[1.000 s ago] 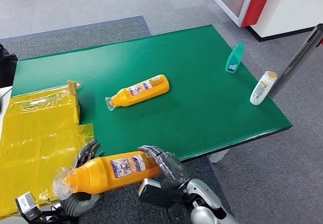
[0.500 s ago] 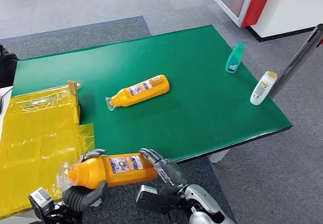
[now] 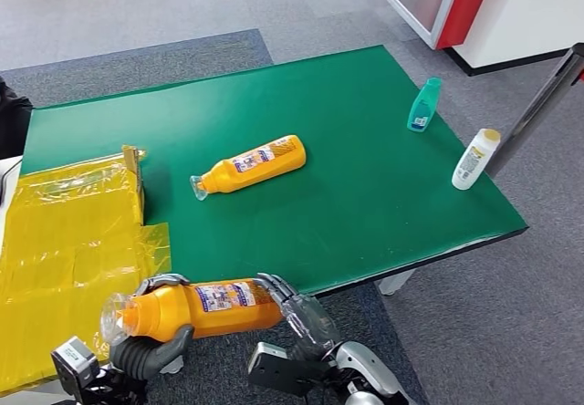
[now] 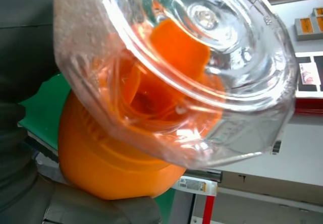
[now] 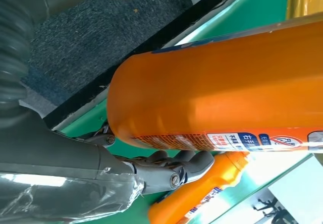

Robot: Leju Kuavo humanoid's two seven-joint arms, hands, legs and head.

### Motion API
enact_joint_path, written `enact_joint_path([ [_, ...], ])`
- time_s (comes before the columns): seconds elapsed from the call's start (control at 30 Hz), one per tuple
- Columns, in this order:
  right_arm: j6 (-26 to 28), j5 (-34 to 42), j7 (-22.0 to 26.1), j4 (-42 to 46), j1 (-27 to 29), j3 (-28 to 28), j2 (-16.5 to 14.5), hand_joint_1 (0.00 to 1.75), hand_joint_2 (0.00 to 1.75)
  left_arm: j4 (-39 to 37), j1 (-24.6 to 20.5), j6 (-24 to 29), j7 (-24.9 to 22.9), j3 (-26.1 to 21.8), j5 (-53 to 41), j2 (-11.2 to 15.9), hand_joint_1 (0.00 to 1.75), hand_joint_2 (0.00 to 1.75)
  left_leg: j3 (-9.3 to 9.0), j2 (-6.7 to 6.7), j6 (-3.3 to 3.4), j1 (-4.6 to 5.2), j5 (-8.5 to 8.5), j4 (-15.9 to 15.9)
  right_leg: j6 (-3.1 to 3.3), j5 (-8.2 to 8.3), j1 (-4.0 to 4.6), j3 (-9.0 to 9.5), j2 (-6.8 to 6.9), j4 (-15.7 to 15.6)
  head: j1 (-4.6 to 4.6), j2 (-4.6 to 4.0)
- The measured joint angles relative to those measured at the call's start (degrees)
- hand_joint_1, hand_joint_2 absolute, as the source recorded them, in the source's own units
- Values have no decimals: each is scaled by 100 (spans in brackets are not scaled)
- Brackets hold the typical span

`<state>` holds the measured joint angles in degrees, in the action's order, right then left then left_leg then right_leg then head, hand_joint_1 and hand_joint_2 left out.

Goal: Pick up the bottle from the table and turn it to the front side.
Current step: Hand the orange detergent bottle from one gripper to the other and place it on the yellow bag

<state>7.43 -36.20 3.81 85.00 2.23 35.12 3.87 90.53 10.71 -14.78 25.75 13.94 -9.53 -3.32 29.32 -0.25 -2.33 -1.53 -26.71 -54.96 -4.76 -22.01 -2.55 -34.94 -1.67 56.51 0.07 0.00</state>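
An orange bottle [image 3: 206, 305] with a clear cap [image 3: 113, 318] lies level in the air just in front of the table's near edge, label facing up. My left hand [image 3: 148, 350] wraps around its shoulder behind the cap. My right hand [image 3: 299, 309] is at the bottle's base, fingers nearly straight beside it. In the left wrist view the clear cap [image 4: 198, 57] and the orange shoulder [image 4: 99, 158] are very close. In the right wrist view the bottle's base [image 5: 213, 93] rests against my right hand's fingers [image 5: 167, 171].
A second orange bottle [image 3: 251, 163] lies in the middle of the green table [image 3: 358, 204]. A teal bottle [image 3: 423, 104] and a white bottle [image 3: 475, 159] lie near the right edge. Yellow plastic wrap [image 3: 68, 250] covers the left end. A slanted pole [image 3: 544, 104] stands at right.
The held bottle has shifted slightly right and levelled out. My left hand's fingers, spread behind it before, now wrap over its shoulder. The right hand stays at the base.
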Motion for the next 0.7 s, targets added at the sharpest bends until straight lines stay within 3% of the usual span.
enact_joint_path([
  [0.1, 12, -1, 5, 1, 5, -1, 3, 0, 175, 5, 2, 89, 0, 0, -52, -3, 175, 175, 0, 0, 0, 0, 0, 0, 0, 0, 0, 0, 0, 0, 0, 0],
  [0.2, 117, -35, 80, 80, 44, -1, 6, 0, 175, 60, 35, 634, -12, -24, -374, -39, 175, 175, 0, 0, -1, 0, -1, 0, 0, 0, 0, -1, -1, 0, 0, 0],
  [0.3, 291, -79, 108, 332, 143, 15, 11, 0, 175, 215, 168, 1534, 42, -139, -966, -123, 175, 175, -6, 1, -3, 0, -2, 0, 0, 0, 1, -5, -2, 0, 1, 0],
  [0.43, 540, -101, 7, 689, 359, 15, 67, 0, 175, 706, 312, 3162, 259, -399, -2061, -218, 175, 175, -6, 1, -3, 0, -2, 0, 0, -2, 1, -6, -1, 0, 1, 0],
  [0.5, 637, -74, -48, 830, 466, 15, 124, 0, 175, 980, 348, 4160, 256, -533, -2877, -223, 175, 175, -5, 1, -3, 0, -3, 0, 1, -3, 1, -6, -1, 0, 1, 0],
  [0.57, 715, 1, -113, 940, 576, 16, 207, 0, 175, 1216, 347, 5008, -48, -745, -4104, -191, 175, 175, -6, 1, -2, 0, -3, 0, 2, -4, 1, -4, 0, 0, 1, 0],
  [0.63, 806, 92, -175, 1016, 696, 20, 305, 0, 175, 1345, 313, 5378, -521, -1031, -5282, -104, 175, 175, -5, 1, -2, 0, -4, 0, 2, -5, 1, -2, 0, 0, 1, 0],
  [0.7, 939, 156, -221, 1071, 820, 37, 406, 0, 175, 1376, 283, 5439, -787, -1284, -5764, 10, 175, 175, -4, 2, -4, 0, -4, 0, 3, -5, 1, -2, -1, 0, -1, 0],
])
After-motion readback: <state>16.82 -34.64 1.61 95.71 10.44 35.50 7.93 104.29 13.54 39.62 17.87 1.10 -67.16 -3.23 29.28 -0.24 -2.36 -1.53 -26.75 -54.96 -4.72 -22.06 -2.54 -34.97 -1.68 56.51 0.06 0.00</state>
